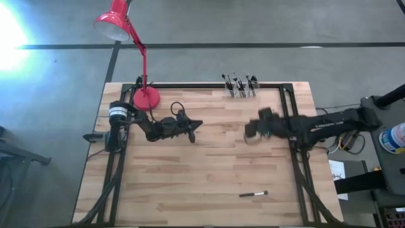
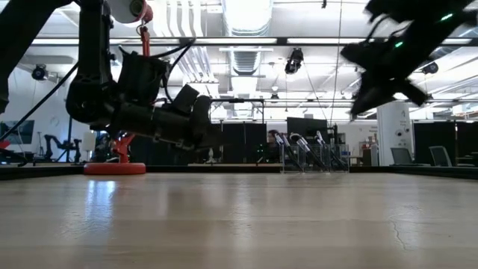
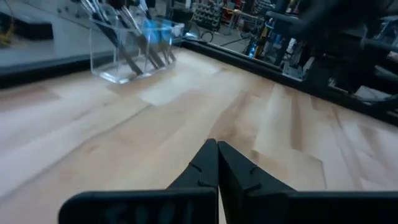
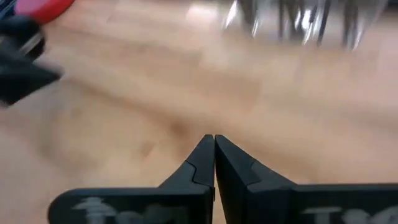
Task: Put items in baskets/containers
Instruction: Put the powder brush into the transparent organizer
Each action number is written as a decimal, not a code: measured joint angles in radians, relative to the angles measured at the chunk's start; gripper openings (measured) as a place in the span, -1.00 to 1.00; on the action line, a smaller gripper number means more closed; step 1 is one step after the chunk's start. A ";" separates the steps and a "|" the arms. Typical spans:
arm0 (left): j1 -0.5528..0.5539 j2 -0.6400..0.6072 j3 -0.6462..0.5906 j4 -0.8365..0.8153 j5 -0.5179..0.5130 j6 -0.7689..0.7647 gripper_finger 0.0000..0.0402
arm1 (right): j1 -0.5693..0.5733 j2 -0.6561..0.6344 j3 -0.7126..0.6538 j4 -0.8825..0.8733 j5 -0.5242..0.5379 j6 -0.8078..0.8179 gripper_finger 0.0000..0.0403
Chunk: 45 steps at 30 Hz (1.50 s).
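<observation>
Organiser: clear organiser (image 1: pixel 240 87) stands at the table's (image 1: pixel 209 171) far edge, already holding most brushes upright.
Brush: one brush (image 1: pixel 253 194) lies flat near the front edge, apparently the last to go.
Right hand: right hand (image 1: pixel 254 129) pressed together, empty, above mid-table; brush well apart, nearer the front.
Left hand: left hand (image 1: pixel 195 125) pressed together, empty, waiting beside the lamp (image 1: pixel 147 96).
</observation>
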 joint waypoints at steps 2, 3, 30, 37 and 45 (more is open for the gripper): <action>0.000 0.000 0.004 0.000 -0.029 0.029 -1.00 | 0.141 0.025 0.026 -0.090 0.028 0.225 -0.96; 0.000 0.000 0.005 0.000 -0.055 0.043 -1.00 | 0.207 0.043 0.042 -0.141 0.037 0.342 -0.96; -0.005 0.000 -0.003 -0.017 -0.184 0.110 -1.00 | 0.690 0.932 0.944 -0.644 -0.599 1.311 -0.44; -0.009 0.000 -0.003 -0.058 -0.106 0.114 -1.00 | 0.741 0.965 0.958 -0.641 -0.752 1.345 -0.07; -0.019 -0.001 -0.020 -0.090 -0.081 0.114 -1.00 | 0.750 0.956 0.890 -0.665 -0.736 1.345 -0.01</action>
